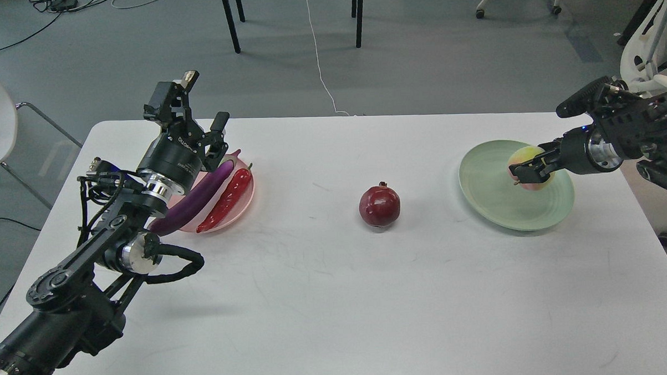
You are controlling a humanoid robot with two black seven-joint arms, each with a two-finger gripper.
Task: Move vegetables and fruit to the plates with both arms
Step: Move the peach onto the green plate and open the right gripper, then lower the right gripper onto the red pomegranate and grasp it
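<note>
Gripping the peach [530, 168], the right gripper [524, 173] has its fingers closed around the fruit over the green plate [489, 196] at the right of the white table [326, 299]; the left gripper [203, 111] stands with fingers spread and empty, raised at the far-left edge of the pink plate [244, 206]; eggplant [198, 200] and chili pepper [227, 199] lie side by side on that plate; the pomegranate [379, 206] sits alone mid-table, between the plates.

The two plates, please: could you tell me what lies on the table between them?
In the head view, only the pomegranate stands between the pink plate and the green plate; otherwise bare table.
</note>
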